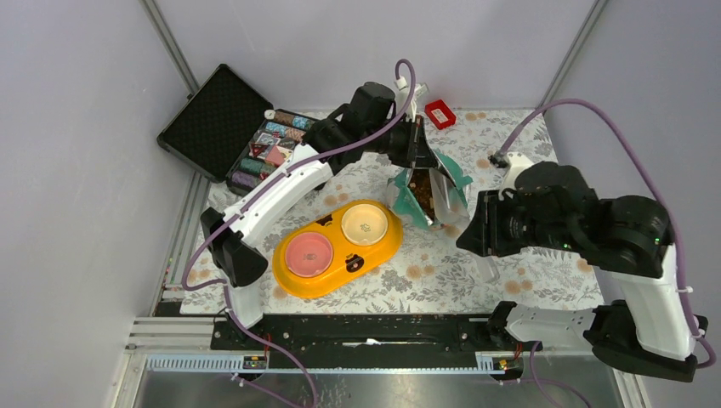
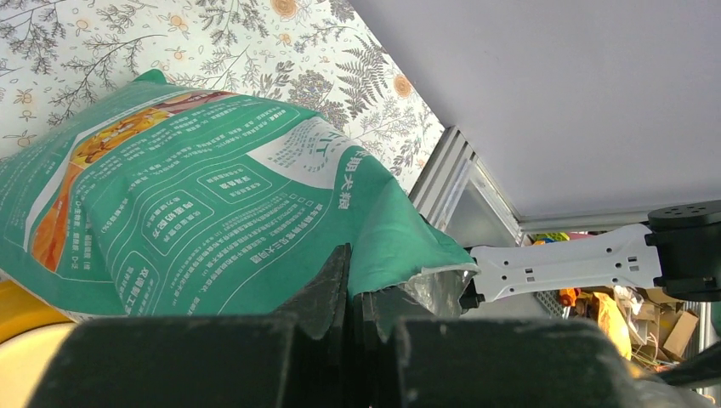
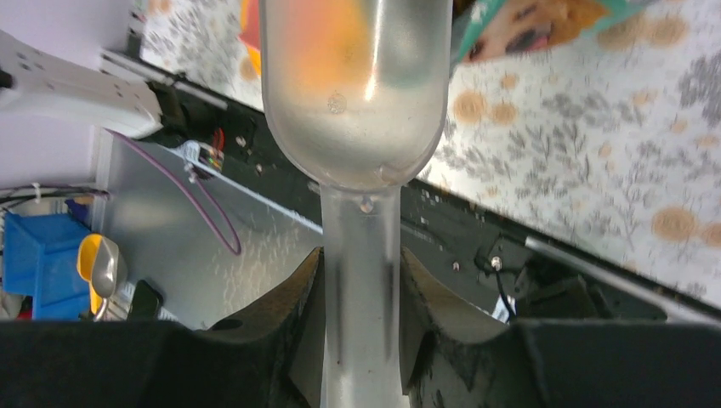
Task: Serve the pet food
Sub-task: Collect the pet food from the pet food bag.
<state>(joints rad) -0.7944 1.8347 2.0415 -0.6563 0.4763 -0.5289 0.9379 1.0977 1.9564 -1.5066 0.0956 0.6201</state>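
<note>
With our left gripper (image 2: 353,276) pinching the open pouch (image 2: 195,204) and right gripper (image 3: 361,285) clasping an empty scoop (image 3: 357,93), the feeder (image 1: 353,266) awaits kibble (image 1: 422,194).

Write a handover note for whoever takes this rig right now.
Left gripper: shut on the pouch rim, holding it open.
Right gripper: shut on the clear scoop handle; no kibble seen in it.
Kibble in the pouch; both bowls of the yellow feeder look empty.
Done: pouch open, scoop in hand. Left: scoop kibble, fill a bowl.
</note>
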